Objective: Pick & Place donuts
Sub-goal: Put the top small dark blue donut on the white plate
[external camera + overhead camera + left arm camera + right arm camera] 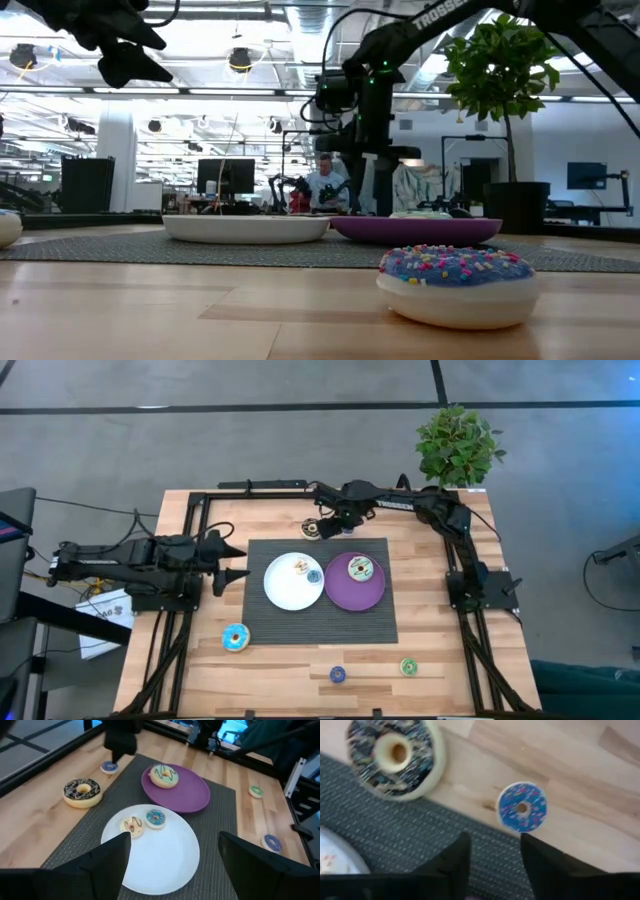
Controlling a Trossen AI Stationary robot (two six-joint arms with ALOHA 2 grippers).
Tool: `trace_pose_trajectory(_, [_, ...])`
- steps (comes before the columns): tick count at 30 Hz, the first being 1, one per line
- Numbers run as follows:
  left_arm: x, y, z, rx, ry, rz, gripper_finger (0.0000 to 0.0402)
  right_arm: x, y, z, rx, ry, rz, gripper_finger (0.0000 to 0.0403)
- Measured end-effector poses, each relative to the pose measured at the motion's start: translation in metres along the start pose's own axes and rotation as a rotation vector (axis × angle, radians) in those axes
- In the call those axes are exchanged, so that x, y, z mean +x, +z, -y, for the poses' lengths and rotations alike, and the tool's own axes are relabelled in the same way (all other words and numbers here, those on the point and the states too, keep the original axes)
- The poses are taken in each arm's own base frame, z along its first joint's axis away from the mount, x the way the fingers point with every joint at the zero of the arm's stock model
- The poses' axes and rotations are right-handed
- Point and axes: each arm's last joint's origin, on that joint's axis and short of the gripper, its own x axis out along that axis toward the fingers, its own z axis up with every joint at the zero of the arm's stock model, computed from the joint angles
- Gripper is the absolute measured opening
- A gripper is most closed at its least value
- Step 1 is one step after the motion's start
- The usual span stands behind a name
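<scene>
The right gripper (333, 528) hangs over the far edge of the dark ribbed mat (380, 622), its fingers (452, 857) apart with nothing between them. Just beyond them, on the bare wooden surface (460, 660), lies a small blue-iced ring donut (522, 806), and beside it a larger dark chocolate-iced donut with pale streaks (393, 758), touching the mat's edge.

The left gripper (238, 563) waits at the left side of the mat, pointing toward the plates, its fingers (107, 857) wide apart and empty.

On the mat sit two plates side by side. The round white plate (283, 592) holds two little donuts near its far right rim: a tan one (300, 566) and a blue one (314, 576), close together. The round purple plate (352, 594) carries one pale donut with green icing (360, 568).

Three more donuts lie on the surface near the front edge: a bigger blue-iced one with sprinkles (236, 638) off the mat's left corner, a small dark-blue one (338, 675) in the middle, and a small green one (408, 667) to the right. A leafy green potted plant (458, 446) stands at the far right corner
</scene>
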Motion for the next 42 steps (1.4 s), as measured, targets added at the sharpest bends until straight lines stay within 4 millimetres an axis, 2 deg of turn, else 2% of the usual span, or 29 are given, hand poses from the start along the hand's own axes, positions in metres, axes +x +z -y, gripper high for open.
trace_pose_trajectory(8, [0.0,-0.003,-0.001,0.017,0.004,-0.033,0.0293,-0.002,0.009,0.009,0.042,-0.06,0.077,0.0294])
trace_pose_trajectory(16, [0.0,-0.003,-0.001,0.021,0.006,-0.034,0.0293,0.008,0.011,0.022,0.129,-0.089,0.058,0.0363])
trace_pose_trajectory(20, [0.0,-0.003,-0.001,0.02,0.006,-0.032,0.0293,0.015,0.011,0.03,0.162,-0.081,0.026,0.0369])
trace_pose_trajectory(27, [0.0,-0.003,-0.001,0.009,0.005,-0.032,0.0293,0.023,0.013,0.036,0.226,-0.069,0.025,0.0351])
trace_pose_trajectory(35, [0.0,-0.004,-0.001,0.006,0.007,-0.04,0.0293,0.063,0.009,0.025,0.216,-0.038,-0.083,0.0331])
trace_pose_trajectory(42, [0.0,-0.006,-0.002,-0.005,0.023,-0.056,0.0293,0.064,0.009,0.021,0.176,-0.066,-0.032,0.0319])
